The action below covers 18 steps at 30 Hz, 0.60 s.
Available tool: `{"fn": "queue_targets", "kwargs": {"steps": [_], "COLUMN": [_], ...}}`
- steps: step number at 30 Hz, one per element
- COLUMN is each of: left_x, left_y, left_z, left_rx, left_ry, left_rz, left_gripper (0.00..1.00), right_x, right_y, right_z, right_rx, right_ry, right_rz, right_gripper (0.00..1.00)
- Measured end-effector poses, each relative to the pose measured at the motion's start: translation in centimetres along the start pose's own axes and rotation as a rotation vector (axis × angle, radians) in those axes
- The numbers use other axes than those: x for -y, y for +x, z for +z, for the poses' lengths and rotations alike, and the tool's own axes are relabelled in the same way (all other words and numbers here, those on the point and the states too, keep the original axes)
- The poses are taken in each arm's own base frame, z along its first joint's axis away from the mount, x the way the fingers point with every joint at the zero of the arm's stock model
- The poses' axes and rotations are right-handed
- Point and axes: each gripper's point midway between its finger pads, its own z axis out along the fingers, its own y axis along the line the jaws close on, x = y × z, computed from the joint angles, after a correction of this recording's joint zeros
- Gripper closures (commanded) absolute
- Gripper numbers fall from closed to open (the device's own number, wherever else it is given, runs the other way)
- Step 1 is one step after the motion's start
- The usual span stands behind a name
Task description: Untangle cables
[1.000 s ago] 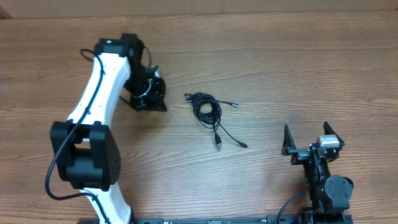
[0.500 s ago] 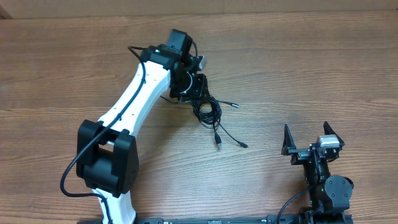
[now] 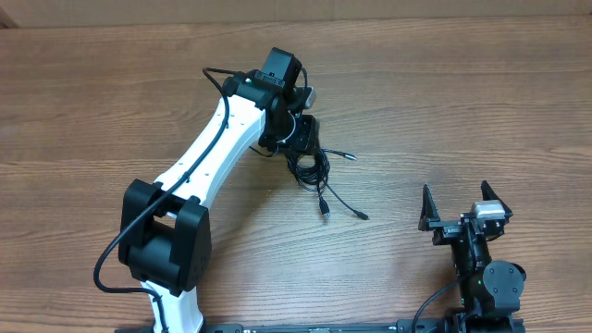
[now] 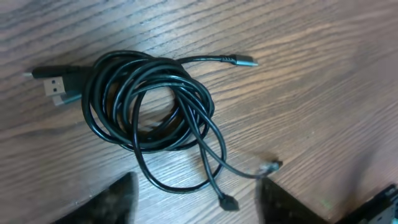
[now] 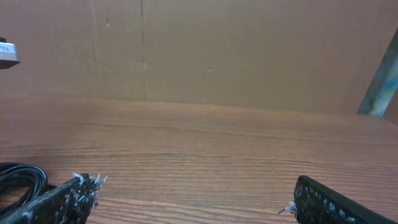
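Note:
The cables (image 3: 313, 166) lie as one small black coil near the table's middle, with two loose ends trailing toward the front (image 3: 326, 211). In the left wrist view the coil (image 4: 92, 106) fills the frame, a flat USB plug (image 4: 53, 84) at its left and a small plug (image 4: 245, 61) at the upper right. My left gripper (image 3: 303, 137) hovers over the coil's far edge, open, and its gap (image 4: 196, 182) spans two loose ends with nothing gripped. My right gripper (image 3: 456, 208) stands open and empty at the front right, far from the cables; its view (image 5: 194, 186) shows mostly bare wood and the cardboard wall.
The wooden table (image 3: 462, 102) carries nothing else. A brown cardboard wall (image 5: 217, 50) stands behind the table's far edge. A thick black cord (image 5: 18, 174) shows at the lower left of the right wrist view.
My left arm has swung right from the table's left part to above the cable coil, and its jaws have opened. The right arm and the cables have not moved.

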Motion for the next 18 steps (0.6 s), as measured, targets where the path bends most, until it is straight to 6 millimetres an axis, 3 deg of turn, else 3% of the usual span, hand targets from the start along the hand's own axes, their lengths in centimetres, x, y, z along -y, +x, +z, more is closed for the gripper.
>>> {"fn": "queue_targets", "kwargs": {"steps": [16,18], "left_x": [-0.03,0.10], "left_y": [-0.42,-0.92], "left_z": [0.01,0.00], "left_rx": [0.017,0.037], "left_ry": [-0.003,0.002], "left_rz": [0.007,0.014], "left_gripper": [0.01,0.20], "right_x": [0.00,-0.01], "right_y": [0.00,-0.01], "right_z": [0.00,0.00], "right_rx": [0.000,0.000], "right_ry": [0.000,0.000], "right_rz": [0.000,-0.001], "right_gripper": [0.00,0.00]}}
